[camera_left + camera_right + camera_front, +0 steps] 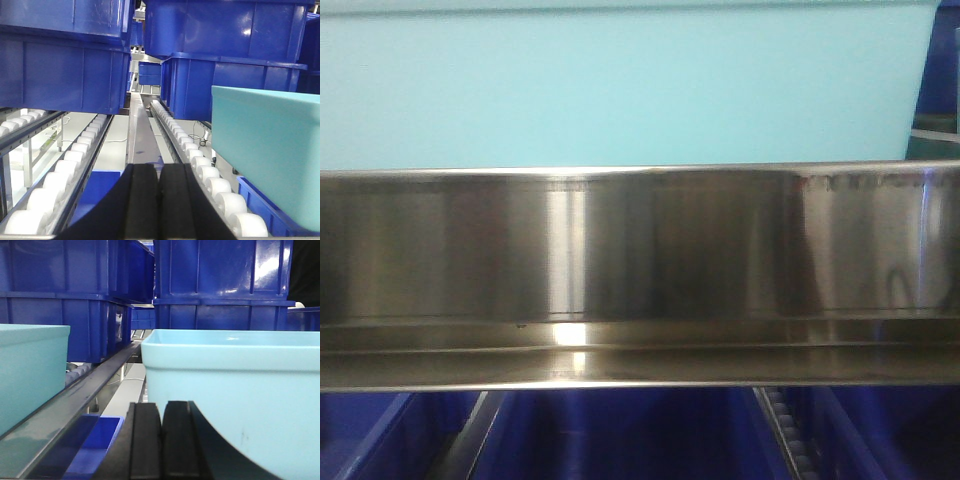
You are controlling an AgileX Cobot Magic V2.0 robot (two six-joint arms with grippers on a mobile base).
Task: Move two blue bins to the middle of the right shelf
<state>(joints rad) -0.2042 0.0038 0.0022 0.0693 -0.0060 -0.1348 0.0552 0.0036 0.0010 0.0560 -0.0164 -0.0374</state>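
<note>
Left gripper: flat black pads pressed together, nothing between them. Right gripper: likewise closed and empty. Left aqua bin and right aqua bin: smooth-walled, thick-rimmed, standing apart with a grey rail between. Brushed steel shelf rail: mirror-bright, directly below an aqua wall.

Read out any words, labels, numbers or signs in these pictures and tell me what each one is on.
None can be read in any view.
Steel shelf rail: reddish mark near its upper right end, too blurred to read; perhaps only a reflection.
Pale blue bins and dark blue bins: plain walls, no labels showing.
</note>
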